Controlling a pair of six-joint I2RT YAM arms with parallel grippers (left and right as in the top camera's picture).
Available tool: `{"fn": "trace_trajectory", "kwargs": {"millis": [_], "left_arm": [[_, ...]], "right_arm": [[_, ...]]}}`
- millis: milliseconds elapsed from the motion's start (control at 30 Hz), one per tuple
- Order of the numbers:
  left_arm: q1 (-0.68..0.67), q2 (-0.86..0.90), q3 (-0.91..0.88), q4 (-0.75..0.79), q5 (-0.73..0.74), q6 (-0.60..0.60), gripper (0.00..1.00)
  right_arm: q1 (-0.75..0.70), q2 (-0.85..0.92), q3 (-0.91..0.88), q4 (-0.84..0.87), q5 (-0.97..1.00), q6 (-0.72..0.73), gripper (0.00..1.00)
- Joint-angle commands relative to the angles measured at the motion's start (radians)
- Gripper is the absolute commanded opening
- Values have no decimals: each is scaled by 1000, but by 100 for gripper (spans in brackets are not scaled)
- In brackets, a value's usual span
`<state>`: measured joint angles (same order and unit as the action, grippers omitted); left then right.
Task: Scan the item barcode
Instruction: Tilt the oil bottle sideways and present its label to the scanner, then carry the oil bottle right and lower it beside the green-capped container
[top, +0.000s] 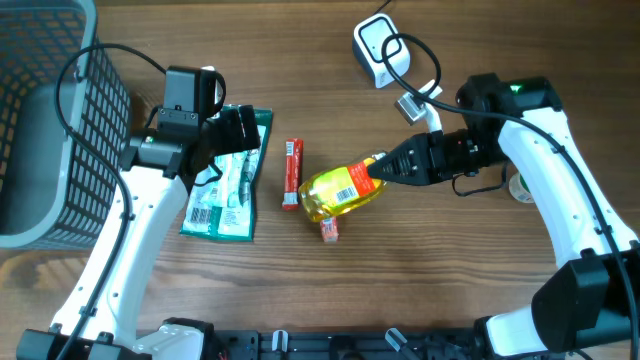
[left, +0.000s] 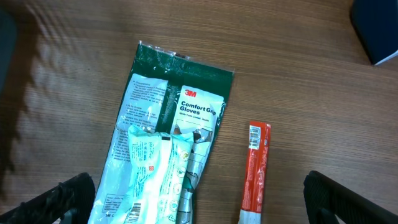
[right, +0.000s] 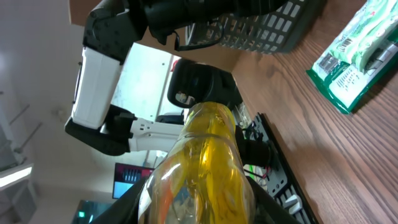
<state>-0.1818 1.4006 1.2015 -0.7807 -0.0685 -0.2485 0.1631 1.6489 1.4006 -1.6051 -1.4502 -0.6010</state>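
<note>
Evidently the right gripper (top: 380, 168) pinches the yellow bottle (top: 338, 192) near its neck; liquid-filled, it probably handles heavy and slick, while the left gripper (top: 240, 130) hangs spread.

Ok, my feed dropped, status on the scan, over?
Right gripper shut on yellow bottle, barcode up. Left gripper open above gloves pack. Scanner apart, nothing between.

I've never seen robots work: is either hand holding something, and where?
The right hand grips the yellow bottle by its neck end. The left hand is open and holds nothing.
</note>
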Motion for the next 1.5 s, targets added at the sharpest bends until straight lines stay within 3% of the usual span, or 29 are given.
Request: {"fn": "trace_trajectory", "kwargs": {"millis": [0, 900, 1467], "left_arm": [[7, 2, 3, 2, 8, 2, 100], [7, 2, 3, 2, 8, 2, 100], [7, 2, 3, 2, 8, 2, 100]], "right_arm": [[3, -21, -2, -3, -78, -36, 22], [5, -21, -2, -4, -66, -35, 21], [168, -26, -2, 1, -55, -35, 21]]}}
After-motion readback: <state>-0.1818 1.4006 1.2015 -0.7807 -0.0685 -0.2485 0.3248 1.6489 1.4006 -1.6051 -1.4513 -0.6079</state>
